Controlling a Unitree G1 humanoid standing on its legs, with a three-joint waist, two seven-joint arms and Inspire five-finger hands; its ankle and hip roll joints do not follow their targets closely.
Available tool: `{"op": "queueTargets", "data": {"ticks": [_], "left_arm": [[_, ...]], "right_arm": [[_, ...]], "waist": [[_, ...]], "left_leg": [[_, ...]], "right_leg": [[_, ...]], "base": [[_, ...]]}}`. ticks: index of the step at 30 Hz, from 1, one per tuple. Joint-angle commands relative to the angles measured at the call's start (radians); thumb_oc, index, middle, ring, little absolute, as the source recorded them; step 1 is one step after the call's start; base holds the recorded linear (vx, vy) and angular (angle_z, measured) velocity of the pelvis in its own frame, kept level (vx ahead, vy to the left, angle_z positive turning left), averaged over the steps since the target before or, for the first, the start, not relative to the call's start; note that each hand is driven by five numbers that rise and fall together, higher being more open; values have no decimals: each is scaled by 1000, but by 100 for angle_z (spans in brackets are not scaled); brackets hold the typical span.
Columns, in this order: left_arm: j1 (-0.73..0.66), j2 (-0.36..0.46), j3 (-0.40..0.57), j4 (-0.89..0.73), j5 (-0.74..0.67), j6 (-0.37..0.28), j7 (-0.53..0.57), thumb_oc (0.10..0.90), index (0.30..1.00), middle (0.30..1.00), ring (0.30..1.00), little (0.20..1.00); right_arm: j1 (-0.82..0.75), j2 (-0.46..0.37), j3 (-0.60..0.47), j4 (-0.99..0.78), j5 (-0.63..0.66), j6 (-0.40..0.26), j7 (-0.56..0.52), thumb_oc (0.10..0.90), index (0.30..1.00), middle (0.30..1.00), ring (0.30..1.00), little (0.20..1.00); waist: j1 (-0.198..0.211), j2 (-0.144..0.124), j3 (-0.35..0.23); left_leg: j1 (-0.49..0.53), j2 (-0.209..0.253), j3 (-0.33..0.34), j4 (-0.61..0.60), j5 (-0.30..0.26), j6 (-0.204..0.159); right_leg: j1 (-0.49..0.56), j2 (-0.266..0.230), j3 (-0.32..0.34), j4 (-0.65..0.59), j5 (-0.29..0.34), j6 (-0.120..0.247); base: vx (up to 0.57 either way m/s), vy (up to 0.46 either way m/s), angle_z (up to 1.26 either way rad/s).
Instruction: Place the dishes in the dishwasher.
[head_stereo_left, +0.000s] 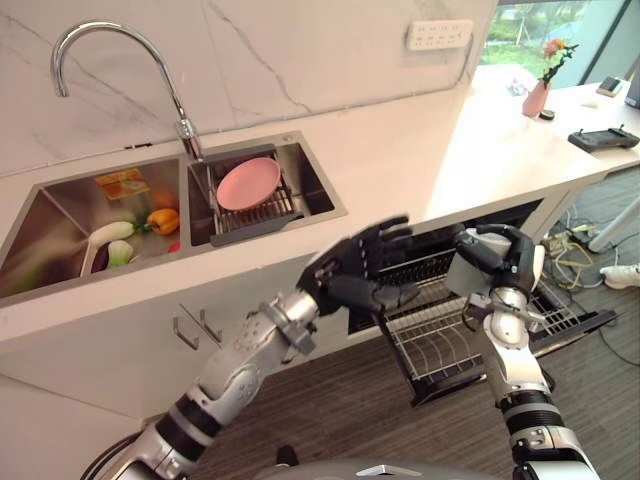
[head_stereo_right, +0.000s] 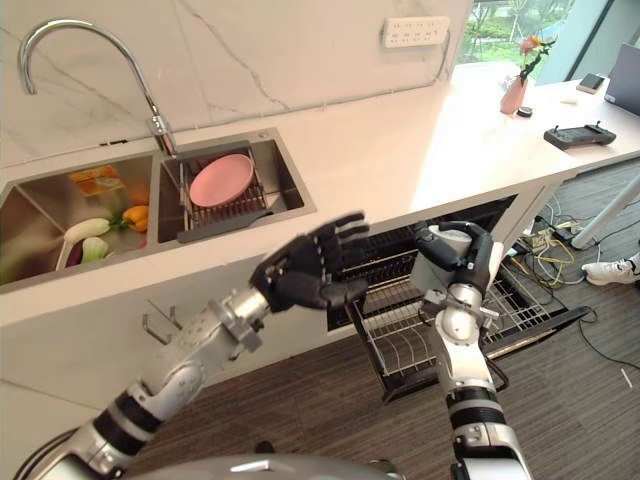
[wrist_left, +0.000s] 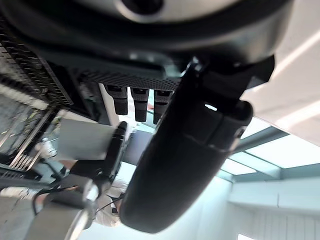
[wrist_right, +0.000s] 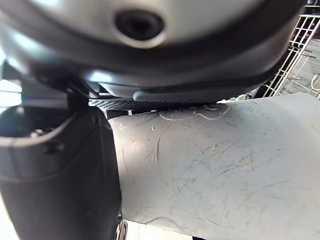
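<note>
The right hand (head_stereo_left: 497, 262) is clenched around a pale grey, scratched cup (wrist_right: 220, 170) and holds it above the pulled-out wire rack of the dishwasher (head_stereo_left: 440, 335), so the loading step is in hand. The left hand (head_stereo_left: 365, 270) hovers beside it with relaxed fingers, holding nothing. Next, I think, the cup must be lowered onto the rack and released. A pink round plate (head_stereo_left: 248, 183) waits in the steel sink (head_stereo_left: 320, 190).

Cup (wrist_right: 220, 165) matt grey, scratched; sink (head_stereo_left: 60, 205) brushed steel; rack (head_stereo_right: 400, 340) wire.
</note>
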Motion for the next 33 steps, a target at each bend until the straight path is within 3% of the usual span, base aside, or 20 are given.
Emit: {"op": "queueTargets", "data": {"ticks": [1, 6, 7, 10, 12, 13, 15, 16, 19, 21, 27, 31, 32, 33], "left_arm": [[34, -9, 4, 28, -196, -4, -50, 800, 900, 900, 900, 900], [124, 20, -2, 144, -172, 25, -71, 800, 900, 900, 900, 900], [161, 19, 19, 241, -108, 24, -73, 800, 900, 900, 900, 900], [193, 10, 36, 330, -45, 23, -84, 800, 900, 900, 900, 900], [214, -17, 59, 481, 63, 9, -81, 800, 900, 900, 900, 900], [226, -54, 101, 646, 219, -24, -66, 800, 900, 900, 900, 900], [216, -114, 197, 889, 364, -74, -15, 800, 900, 900, 900, 900], [211, -119, 198, 897, 367, -79, -15, 800, 900, 900, 900, 900], [169, -149, 294, 1127, 495, -130, 49, 800, 900, 900, 900, 900], [154, -142, 307, 1201, 561, -146, 60, 800, 900, 900, 900, 900], [143, -114, 352, 1247, 584, -162, 76, 800, 900, 900, 900, 900], [128, -92, 359, 1215, 555, -173, 71, 800, 900, 900, 900, 900], [128, -88, 358, 1206, 546, -176, 70, 800, 900, 900, 900, 900], [126, -84, 357, 1193, 542, -177, 70, 800, 900, 900, 900, 900]], "right_arm": [[-72, -90, -39, -30, -2, -57, 41, 400, 300, 300, 300, 300], [-50, -97, 8, 68, -17, -41, 89, 400, 300, 300, 300, 300], [-33, -103, 41, 118, -39, -30, 122, 400, 300, 300, 300, 300], [-38, -110, 71, 182, -16, -25, 160, 400, 300, 300, 300, 300], [-75, -103, 102, 279, 97, -25, 203, 400, 300, 300, 300, 300], [-127, -110, 143, 372, 162, -1, 260, 400, 300, 300, 300, 300], [-195, -152, 177, 481, 134, 27, 295, 400, 300, 300, 300, 300], [-201, -153, 180, 486, 134, 25, 297, 400, 300, 300, 300, 300], [-263, -215, 208, 616, 18, 46, 305, 400, 300, 300, 300, 300], [-294, -239, 222, 658, -22, 48, 309, 400, 300, 300, 300, 300], [-345, -283, 242, 722, -65, 46, 306, 400, 300, 300, 300, 300], [-412, -335, 255, 763, -68, 39, 311, 400, 300, 300, 300, 300], [-428, -341, 254, 767, -58, 39, 310, 502, 453, 453, 453, 453], [-440, -343, 247, 782, -46, 43, 310, 800, 900, 900, 900, 900]], "waist": [[20, -5, -13], [21, -3, -14], [25, -5, -13], [27, -8, -14], [36, -11, -16], [51, -13, -14], [76, -14, -11], [74, -12, -10], [108, -8, 1], [123, -4, 15], [146, 11, 57], [161, 42, 112], [163, 52, 123], [166, 61, 132]], "left_leg": [[93, 46, 33, 15, -102, -46], [93, 50, 39, 13, -98, -47], [90, 51, 39, 13, -93, -49], [83, 52, 37, 12, -88, -52], [85, 58, 21, 14, -101, -63], [76, 58, 16, 13, -96, -67], [58, 57, 8, 14, -87, -72], [57, 57, 7, 14, -87, -72], [26, 57, -12, 14, -75, -79], [5, 58, -25, 14, -67, -85], [-49, 62, -45, 15, -44, -95], [-109, 64, -56, 18, -15, -102], [-124, 64, -58, 17, -7, -104], [-136, 64, -58, 17, -1, -107]], "right_leg": [[-49, -31, -21, 71, -55, 27], [-54, -29, -12, 69, -53, 26], [-58, -28, -12, 70, -54, 25], [-62, -27, -13, 69, -52, 24], [-54, -22, -2, 65, -64, 30], [-55, -21, -9, 59, -62, 28], [-62, -21, -24, 51, -56, 28], [-62, -21, -24, 51, -56, 28], [-71, -22, -53, 43, -55, 27], [-76, -23, -69, 40, -55, 27], [-108, -26, -98, 42, -53, 28], [-173, -41, -101, 62, -50, 29], [-192, -45, -99, 66, -48, 29], [-203, -48, -99, 67, -46, 30]], "base": [[0, 0, 0], [1, 0, -1], [0, 0, 0], [0, 0, 0], [57, -30, 2], [47, -27, 2], [-6, 3, 5], [-14, 10, 26], [-16, 5, 16], [-26, -3, 22], [-48, -11, 20], [-114, 12, 10], [-109, 29, 10], [-70, 17, 8]]}}
